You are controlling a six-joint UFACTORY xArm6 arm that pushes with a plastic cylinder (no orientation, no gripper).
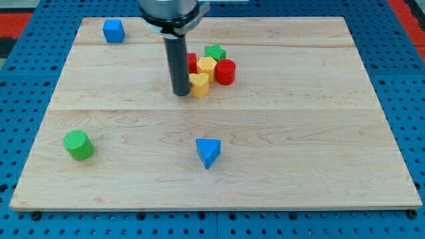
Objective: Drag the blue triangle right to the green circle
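Observation:
The blue triangle (208, 152) lies on the wooden board (299, 146) near the view's bottom centre. The green circle (78, 145) stands far off at the view's lower left. My tip (181, 93) is at the view's upper centre, well above the blue triangle, touching or almost touching the left side of a yellow heart-shaped block (199, 84).
A cluster sits right of my tip: a yellow block (207, 65), a green star-like block (215, 52), a red cylinder (225, 71) and a red block (192, 63) partly hidden by the rod. A blue cube (113, 30) is at the view's upper left.

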